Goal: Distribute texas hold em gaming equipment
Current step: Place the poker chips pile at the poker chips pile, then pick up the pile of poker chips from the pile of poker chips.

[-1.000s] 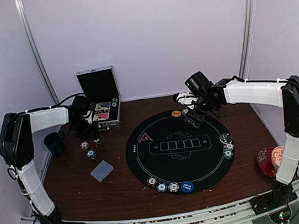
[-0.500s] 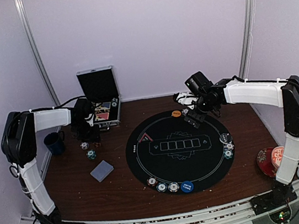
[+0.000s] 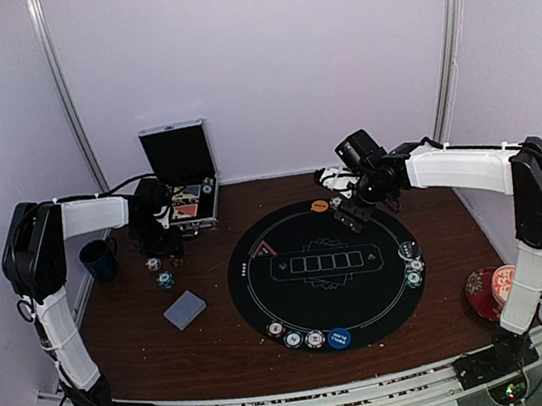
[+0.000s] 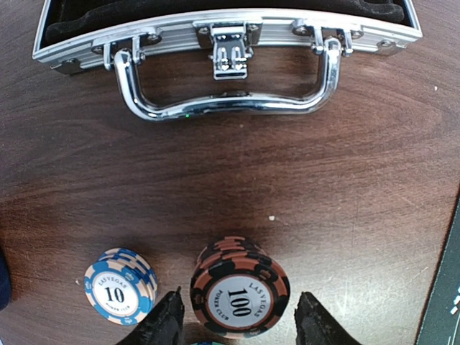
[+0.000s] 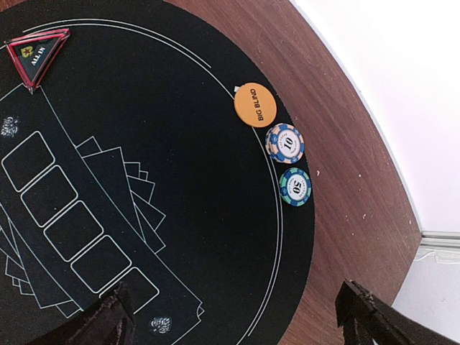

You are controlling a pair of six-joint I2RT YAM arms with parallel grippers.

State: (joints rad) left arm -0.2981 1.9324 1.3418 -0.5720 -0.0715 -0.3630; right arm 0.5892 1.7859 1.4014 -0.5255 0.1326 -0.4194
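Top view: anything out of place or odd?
Nothing spilled or damaged. Only oddities: a red floral cup and saucer at near right and a dark blue mug at the left, neither of them poker gear.

I see a teal sliver (image 4: 205, 343) between my left jaws, cut by the bottom edge, unidentifiable. The case (image 4: 223, 29) ahead of them is cropped.

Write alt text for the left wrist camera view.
A stack of orange-and-black 100 chips stands on the wooden table inside the open left gripper. A blue-and-white 10 chip stack sits left of it in frame, and a silver case with a chrome handle lies beyond.
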